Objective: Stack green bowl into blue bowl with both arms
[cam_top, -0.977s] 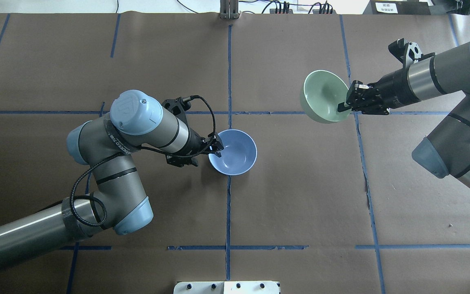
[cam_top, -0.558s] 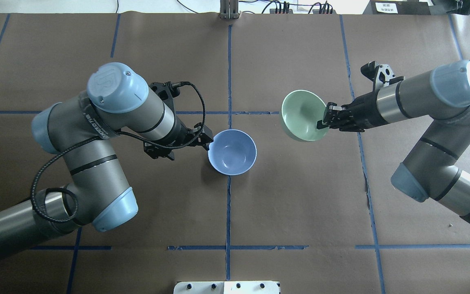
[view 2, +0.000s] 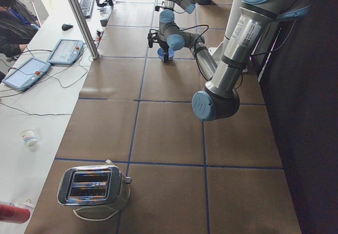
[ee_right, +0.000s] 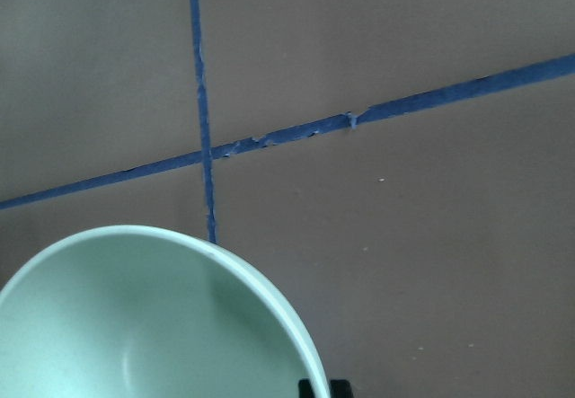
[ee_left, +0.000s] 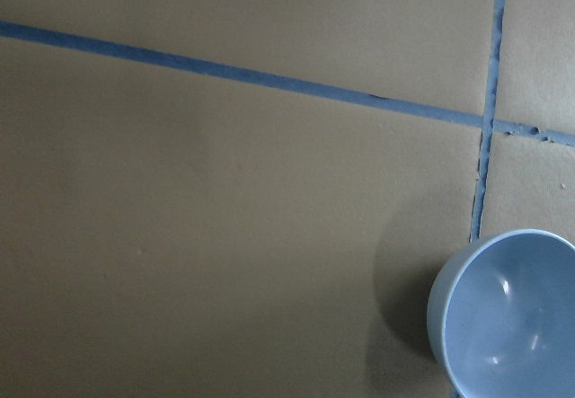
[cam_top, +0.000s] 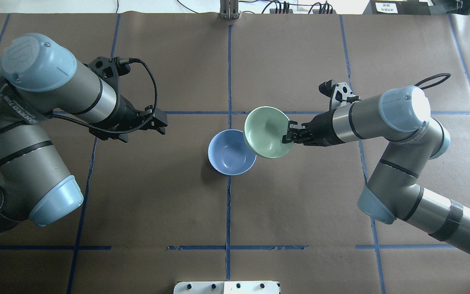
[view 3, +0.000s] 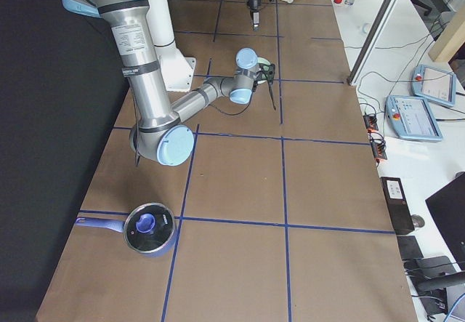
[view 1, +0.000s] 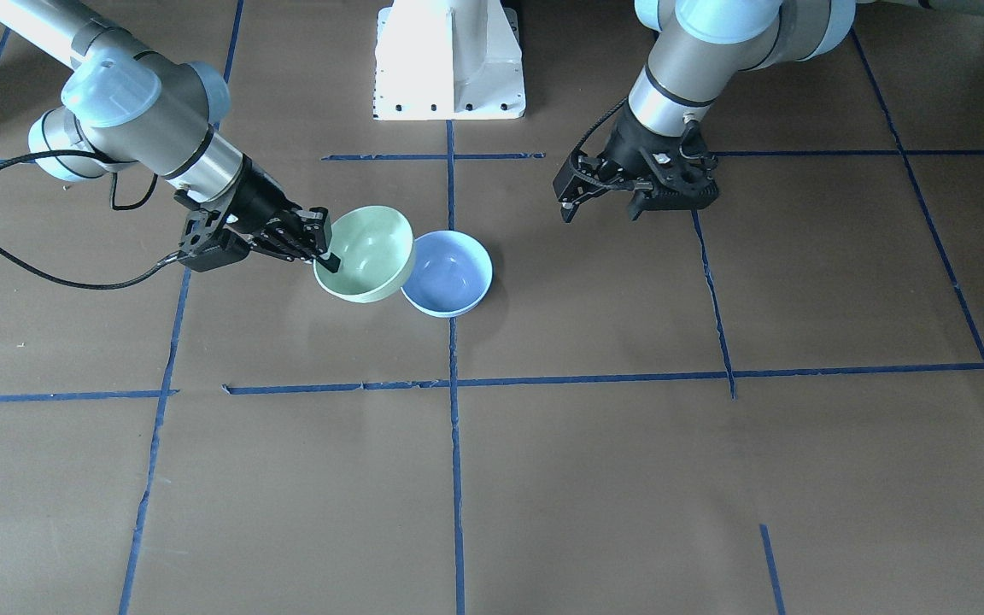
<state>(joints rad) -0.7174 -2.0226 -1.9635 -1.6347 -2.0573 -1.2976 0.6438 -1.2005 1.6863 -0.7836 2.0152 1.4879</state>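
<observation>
You had the right gripper (cam_top: 287,137) clamped on the rim of the green bowl (cam_top: 265,131). The bowl hung tilted above the table (cam_top: 300,204), its edge overlapping the blue bowl (cam_top: 227,157) from overhead; whether they touched I cannot tell. The blue bowl sat upright on a tape line (cam_top: 227,212). Your left gripper (cam_top: 163,125) stood wide and empty, well apart from both.

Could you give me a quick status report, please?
Right gripper shut on green bowl, tilted, partly over blue bowl. Left gripper open, empty. Nothing between bowls.
</observation>
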